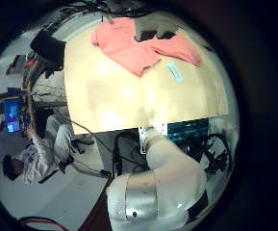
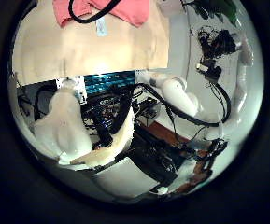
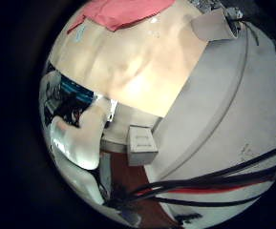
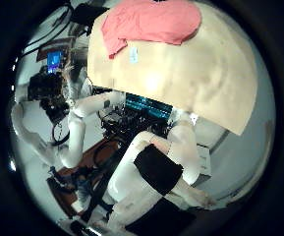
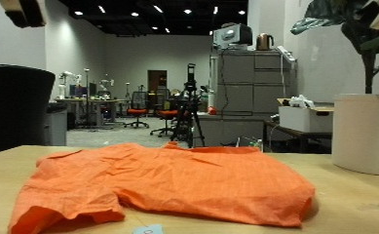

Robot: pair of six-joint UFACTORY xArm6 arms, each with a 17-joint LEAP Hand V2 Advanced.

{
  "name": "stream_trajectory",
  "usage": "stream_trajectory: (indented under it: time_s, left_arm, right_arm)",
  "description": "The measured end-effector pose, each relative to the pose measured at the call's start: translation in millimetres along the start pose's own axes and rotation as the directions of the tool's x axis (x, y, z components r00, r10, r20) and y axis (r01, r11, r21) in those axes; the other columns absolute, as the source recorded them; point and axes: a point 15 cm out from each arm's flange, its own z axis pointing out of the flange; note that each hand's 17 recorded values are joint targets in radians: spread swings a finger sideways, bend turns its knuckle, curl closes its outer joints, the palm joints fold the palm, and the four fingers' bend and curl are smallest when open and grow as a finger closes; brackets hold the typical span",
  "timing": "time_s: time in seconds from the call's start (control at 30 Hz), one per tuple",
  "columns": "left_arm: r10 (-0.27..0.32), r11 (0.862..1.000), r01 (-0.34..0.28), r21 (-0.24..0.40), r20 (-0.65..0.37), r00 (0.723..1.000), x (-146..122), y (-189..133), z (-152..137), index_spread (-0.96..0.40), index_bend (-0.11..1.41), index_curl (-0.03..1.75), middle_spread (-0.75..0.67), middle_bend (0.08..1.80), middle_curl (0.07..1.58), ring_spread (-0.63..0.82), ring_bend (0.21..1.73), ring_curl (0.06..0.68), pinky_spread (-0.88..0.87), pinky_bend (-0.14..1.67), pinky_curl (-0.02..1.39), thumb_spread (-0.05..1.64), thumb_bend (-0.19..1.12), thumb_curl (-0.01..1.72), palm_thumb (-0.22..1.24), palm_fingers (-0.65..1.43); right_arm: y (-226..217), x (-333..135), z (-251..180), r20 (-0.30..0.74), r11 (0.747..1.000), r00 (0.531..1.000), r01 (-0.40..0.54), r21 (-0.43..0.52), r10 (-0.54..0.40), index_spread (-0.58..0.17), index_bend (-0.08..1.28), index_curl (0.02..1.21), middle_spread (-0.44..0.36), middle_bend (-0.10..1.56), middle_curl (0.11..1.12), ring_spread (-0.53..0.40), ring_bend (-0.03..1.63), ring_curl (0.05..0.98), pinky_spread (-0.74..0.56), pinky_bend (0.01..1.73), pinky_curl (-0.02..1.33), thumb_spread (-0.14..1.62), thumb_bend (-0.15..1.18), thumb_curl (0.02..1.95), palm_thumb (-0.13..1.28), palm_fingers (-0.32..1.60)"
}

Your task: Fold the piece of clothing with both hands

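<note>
An orange short-sleeved shirt lies spread flat on the light wooden table, with some wrinkles. Part of each hand shows in the outside view. I cannot see the fingers of either hand.
A small pale blue tag lies on the table beside the shirt's near edge; it also shows in the right thumb side palm view. A white plant pot stands on the table near its far corner. A black chair is behind the table.
</note>
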Motion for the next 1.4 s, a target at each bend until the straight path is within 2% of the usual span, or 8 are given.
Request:
stream_trajectory:
  time_s: [0.5,0.73,0.97,1.03,1.17,1.23,1.27,1.4]
  left_arm:
    - [0.121,0.993,-0.121,-0.007,0.053,0.991,-20,-87,41,0.04,0.16,0.3,0.08,0.26,0.36,0.45,0.38,0.219,0.38,0.21,0.31,1.06,-0.02,0.3,0.31,0.23]
    - [0.173,0.985,-0.167,-0.043,0.186,0.967,-45,-135,61,0.05,0.13,0.28,0.15,0.19,0.34,0.47,0.42,0.23,0.37,0.29,0.33,1.06,-0.02,0.3,0.36,0.11]
    - [0.16,0.987,-0.152,-0.048,0.268,0.95,-69,-167,76,0.11,0.11,0.25,0.35,0.22,0.32,0.53,0.56,0.261,0.39,0.33,0.33,1.02,-0.03,0.3,0.35,0.07]
    - [0.158,0.987,-0.145,-0.069,0.27,0.95,-72,-170,81,0.13,0.11,0.23,0.17,0.21,0.33,0.52,0.6,0.27,0.4,0.33,0.33,1.01,-0.03,0.3,0.35,0.05]
    - [0.148,0.988,-0.131,-0.08,0.264,0.953,-73,-173,88,0.15,0.14,0.25,0.43,0.18,0.28,0.57,0.59,0.266,0.43,0.37,0.34,1.0,-0.03,0.3,0.33,-0.01]
    - [0.146,0.988,-0.129,-0.08,0.263,0.954,-73,-177,93,0.16,0.13,0.24,0.36,0.25,0.3,0.56,0.58,0.255,0.44,0.35,0.33,0.99,-0.03,0.3,0.33,0.01]
    - [0.145,0.988,-0.127,-0.082,0.261,0.954,-73,-178,96,0.16,0.14,0.25,0.5,0.21,0.28,0.56,0.59,0.259,0.43,0.37,0.34,0.99,-0.03,0.3,0.33,-0.02]
    - [0.145,0.987,-0.121,-0.108,0.252,0.957,-76,-185,111,0.15,0.13,0.24,0.56,0.15,0.26,0.58,0.65,0.267,0.45,0.4,0.34,0.98,-0.03,0.3,0.32,-0.03]
  right_arm:
    - [-19,-10,-1,0.051,0.995,0.994,-0.09,-0.041,0.092,-0.305,0.19,0.36,0.064,0.19,0.29,0.223,0.19,0.238,0.36,0.19,0.31,1.28,-0.01,0.21,0.41,0.2]
    - [-27,-9,2,0.056,0.994,0.994,-0.088,-0.06,0.091,-0.302,0.19,0.36,0.076,0.19,0.29,0.222,0.19,0.233,0.36,0.19,0.3,1.28,-0.01,0.21,0.42,0.2]
    - [-39,-11,9,0.056,0.993,0.996,-0.062,-0.096,0.068,-0.296,0.19,0.36,0.095,0.18,0.29,0.222,0.2,0.235,0.35,0.2,0.31,1.29,-0.01,0.21,0.42,0.17]
    - [-47,-11,12,0.054,0.994,0.997,-0.055,-0.1,0.06,-0.297,0.19,0.36,0.099,0.17,0.29,0.223,0.19,0.235,0.35,0.2,0.31,1.29,-0.01,0.21,0.42,0.17]
    - [-60,-12,14,0.052,0.992,0.998,-0.035,-0.124,0.042,-0.297,0.19,0.36,0.115,0.17,0.28,0.233,0.18,0.231,0.35,0.21,0.32,1.3,-0.01,0.21,0.42,0.15]
    - [-66,-12,13,0.054,0.991,0.998,-0.031,-0.131,0.039,-0.296,0.19,0.36,0.119,0.18,0.28,0.235,0.19,0.229,0.35,0.21,0.32,1.3,-0.01,0.21,0.42,0.15]
    - [-67,-14,13,0.056,0.991,0.998,-0.026,-0.132,0.034,-0.296,0.19,0.36,0.121,0.18,0.28,0.235,0.19,0.228,0.35,0.21,0.32,1.3,-0.01,0.21,0.42,0.14]
    - [-73,-16,15,0.071,0.99,0.997,-0.02,-0.137,0.03,-0.297,0.19,0.36,0.116,0.18,0.28,0.237,0.19,0.226,0.35,0.21,0.32,1.31,-0.01,0.2,0.42,0.14]
